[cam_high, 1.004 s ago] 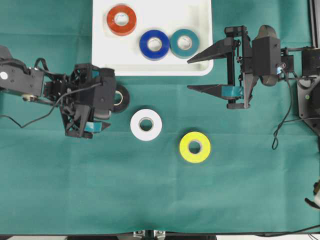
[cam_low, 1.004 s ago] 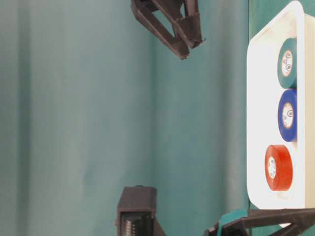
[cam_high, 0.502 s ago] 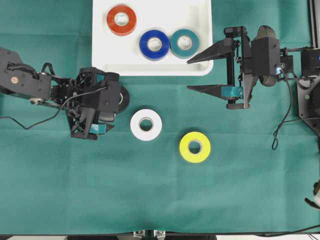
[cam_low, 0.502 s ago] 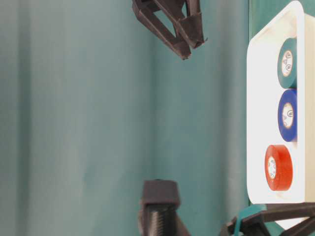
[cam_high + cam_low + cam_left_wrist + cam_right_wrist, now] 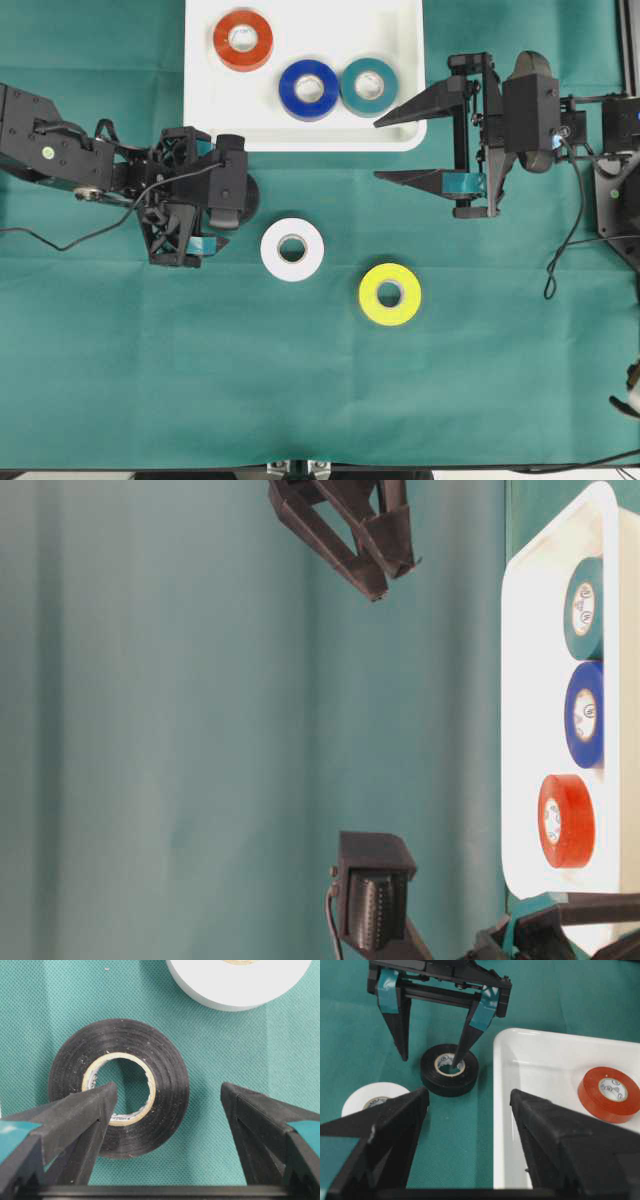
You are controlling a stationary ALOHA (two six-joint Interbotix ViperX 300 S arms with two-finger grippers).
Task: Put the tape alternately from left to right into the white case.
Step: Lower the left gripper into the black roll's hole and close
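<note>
Overhead, our left gripper (image 5: 205, 215) hides the black tape (image 5: 246, 192), just near of the white case (image 5: 400, 135). Left wrist view shows why: its jaws stand apart, one finger (image 5: 92, 1110) over the core, ready to pinch the wall. Our right gripper (image 5: 395, 148) waits wide open.

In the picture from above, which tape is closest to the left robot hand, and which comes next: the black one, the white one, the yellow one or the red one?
1. Black tape: right under the left gripper, mostly hidden by it.
2. White tape: on the cloth, just to its right and a bit lower.
3. Red tape: up in the white case.
4. Yellow tape: farther right on the cloth.
</note>
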